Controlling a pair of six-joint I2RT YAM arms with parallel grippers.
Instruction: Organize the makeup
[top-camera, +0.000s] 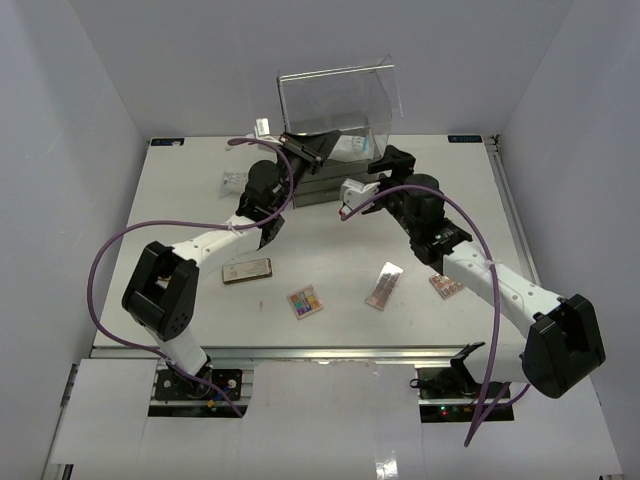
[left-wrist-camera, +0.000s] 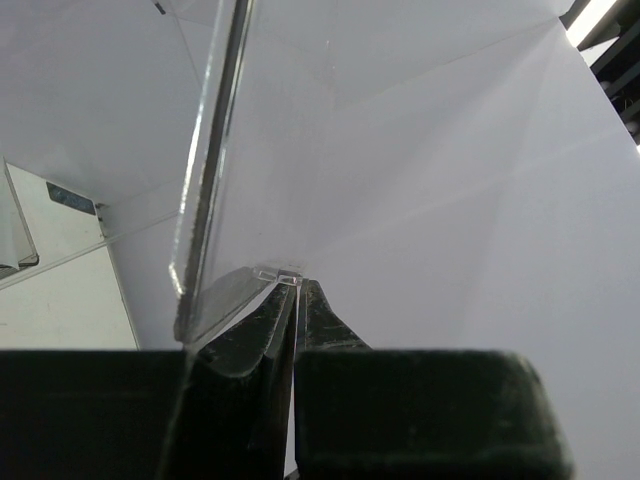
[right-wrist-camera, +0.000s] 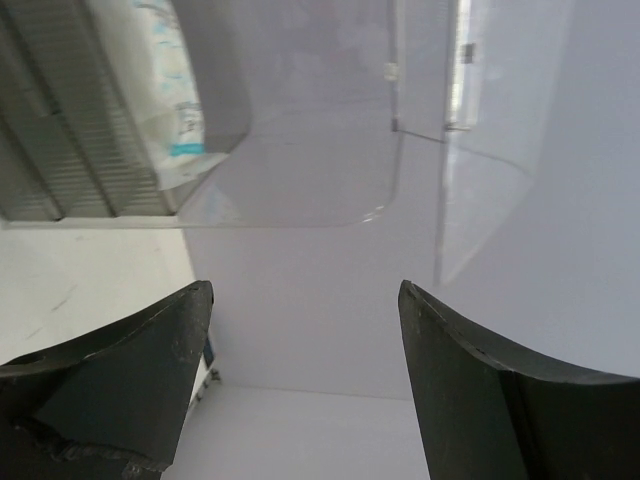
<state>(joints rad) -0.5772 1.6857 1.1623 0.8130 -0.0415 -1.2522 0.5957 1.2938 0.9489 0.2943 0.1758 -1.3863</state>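
Note:
My left gripper (top-camera: 305, 148) (left-wrist-camera: 293, 282) is shut on the lower edge of the clear plastic cover (top-camera: 335, 100) (left-wrist-camera: 215, 200) of the drawer box and holds it raised at the back of the table. My right gripper (top-camera: 385, 162) (right-wrist-camera: 305, 290) stands open beside it with nothing between its fingers. A white-blue packet (top-camera: 350, 148) (right-wrist-camera: 170, 95) lies under the cover (right-wrist-camera: 300, 150) on the grey ribbed base (right-wrist-camera: 60, 140). Other makeup lies on the table: a bronze compact (top-camera: 247, 270), a colourful palette (top-camera: 305, 302), a second palette (top-camera: 384, 285) and a pink pad (top-camera: 445, 285).
The grey drawer base (top-camera: 320, 188) stands mid-back between both arms. A white tube (top-camera: 235, 180) lies left of it and a small white item (top-camera: 263, 127) sits at the back edge. White walls enclose the table on three sides.

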